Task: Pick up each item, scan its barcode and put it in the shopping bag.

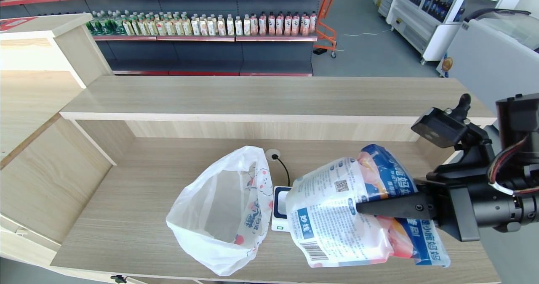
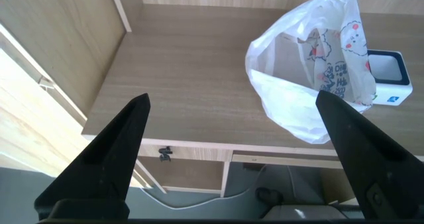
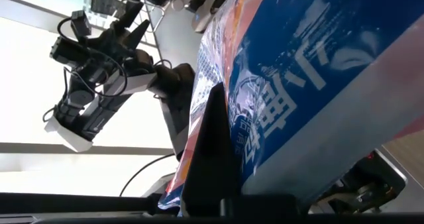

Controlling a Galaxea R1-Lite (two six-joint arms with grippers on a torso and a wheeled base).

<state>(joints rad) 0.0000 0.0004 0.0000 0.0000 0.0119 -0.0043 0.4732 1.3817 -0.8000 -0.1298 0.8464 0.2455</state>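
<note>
**Jaws clamped on the packet at the scanner; bagging not yet done**

Right jaws are shut on a large blue-and-white snack packet [image 1: 337, 208], one dark finger lying flat across its printed face. They hold it in the air above the right part of the bench [image 1: 126, 216]. The left jaws are spread wide with nothing between them, off the bench's near edge.

The step in hand looks like the scan. The packet's edge overlaps the small white scanner [image 1: 280, 206] in the head view. Its barcode [image 1: 313, 250], low on the pack, faces up toward the head camera rather than down at the scanner's dark window. The next move probably calls for turning the wrist until the barcode faces that window. After that the pack goes across to the shopping bag [image 1: 223, 216] and is let go over its mouth.

The bag sits on the bench just beside the scanner, its side pressed close against it, with the mouth open and nothing visible inside. Its thin rim is floppy, and a wide, soft packet could catch on it or fold it shut. A black cable [image 1: 286, 170] runs from the scanner back to a hole in the bench, clear of the likely path. Shelves of bottles [image 1: 202, 25] stand well behind.
</note>
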